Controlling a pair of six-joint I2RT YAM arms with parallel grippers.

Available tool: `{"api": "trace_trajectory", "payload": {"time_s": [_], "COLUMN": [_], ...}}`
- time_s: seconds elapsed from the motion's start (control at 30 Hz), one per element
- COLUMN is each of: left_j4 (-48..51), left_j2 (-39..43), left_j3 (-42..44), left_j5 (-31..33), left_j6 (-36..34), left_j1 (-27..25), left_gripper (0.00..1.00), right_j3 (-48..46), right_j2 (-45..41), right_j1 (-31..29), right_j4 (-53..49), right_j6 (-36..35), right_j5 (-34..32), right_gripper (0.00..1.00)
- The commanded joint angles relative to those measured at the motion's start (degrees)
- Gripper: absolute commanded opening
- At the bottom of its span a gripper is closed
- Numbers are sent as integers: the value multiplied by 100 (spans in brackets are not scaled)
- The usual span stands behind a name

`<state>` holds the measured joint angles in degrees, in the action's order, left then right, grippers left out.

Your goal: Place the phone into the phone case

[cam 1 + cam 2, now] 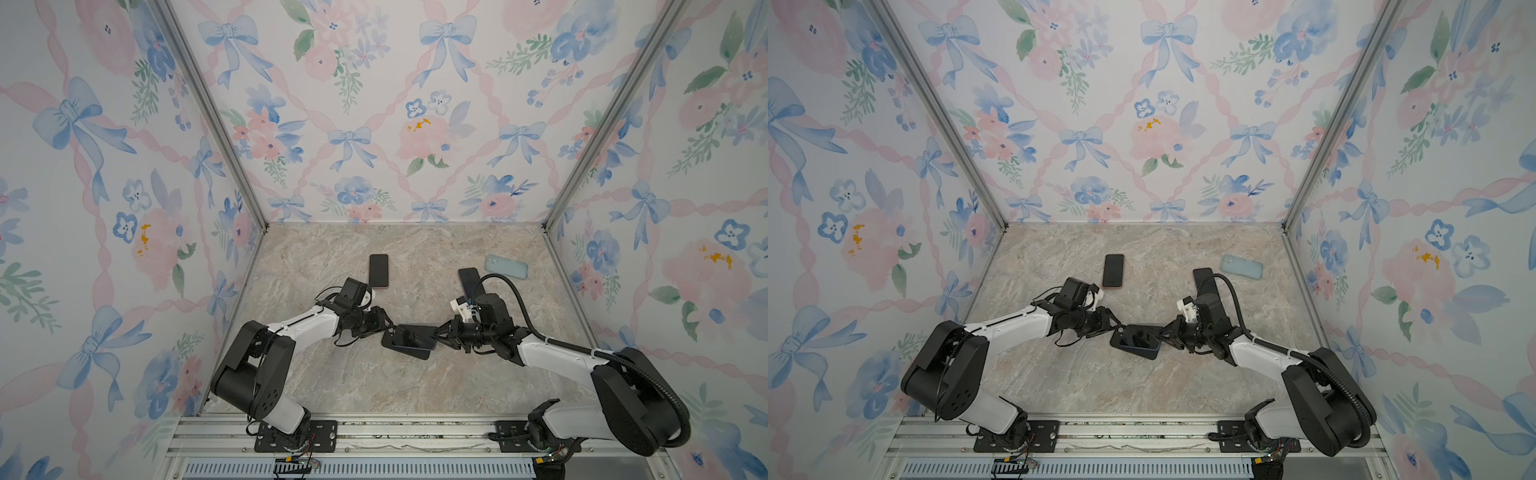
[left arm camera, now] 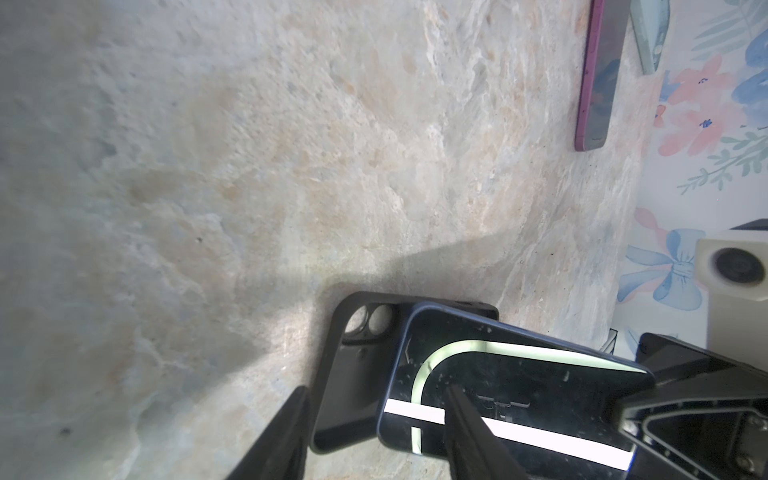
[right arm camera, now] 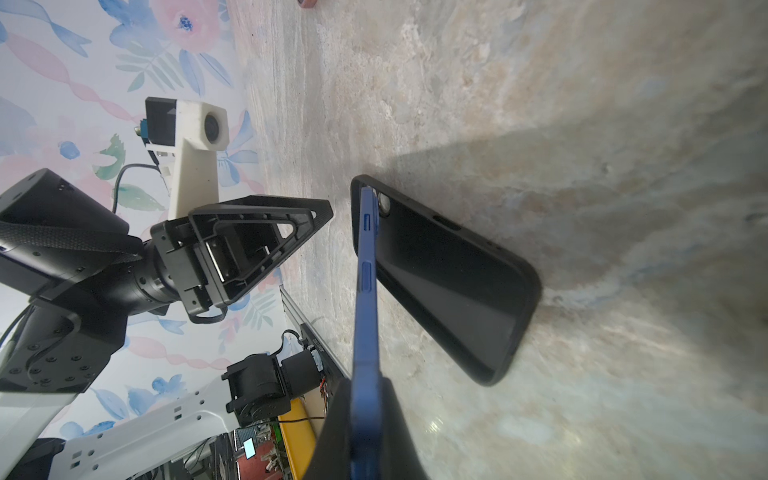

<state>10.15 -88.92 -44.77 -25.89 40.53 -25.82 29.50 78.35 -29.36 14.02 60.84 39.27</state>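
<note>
A black phone case [image 1: 387, 341] [image 1: 1115, 338] lies open side up in the middle of the table. Over it slants the blue phone [image 1: 415, 337] [image 1: 1142, 336], screen up. My right gripper [image 1: 438, 332] [image 3: 365, 424] is shut on the phone's raised end. In the right wrist view the phone [image 3: 365, 291] shows edge-on, its far end meeting the case [image 3: 449, 282] near the camera hole. My left gripper [image 1: 390, 328] [image 2: 382, 436] is open. One finger is outside the case [image 2: 353, 374], the other over the phone's [image 2: 519, 386] screen.
A dark phone with a pink edge [image 1: 378, 271] [image 2: 598, 83] lies behind the left gripper. Another dark phone [image 1: 469, 282] lies behind the right wrist, with a pale blue case [image 1: 507, 266] beside it. Floral walls close three sides of the table.
</note>
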Motion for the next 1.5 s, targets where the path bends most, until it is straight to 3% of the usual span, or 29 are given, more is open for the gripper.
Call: {"api": "trace_trajectory", "payload": {"time_s": [0.0, 0.33, 0.83, 1.3, 1.47], "left_j4": [-104, -190, -766, -1025, -1026], "left_j2": [-186, -435, -167, -94, -71], "left_j3": [-13, 31, 671, 794, 802], "left_j5": [-219, -267, -556, -515, -478], "left_j6": [-135, -262, 118, 361, 326], "left_j1": [51, 117, 18, -352, -345], "left_gripper": [53, 53, 52, 52, 52], "right_j3": [255, 374, 246, 336, 550], "right_j2": [146, 631, 1335, 1616, 2077], "right_j1": [-62, -26, -44, -59, -14], "right_j4": [307, -110, 346, -15, -451], "right_j6": [-110, -277, 78, -246, -702], "right_j5": [221, 293, 231, 195, 330], "right_gripper": [0, 0, 0, 0, 0]}}
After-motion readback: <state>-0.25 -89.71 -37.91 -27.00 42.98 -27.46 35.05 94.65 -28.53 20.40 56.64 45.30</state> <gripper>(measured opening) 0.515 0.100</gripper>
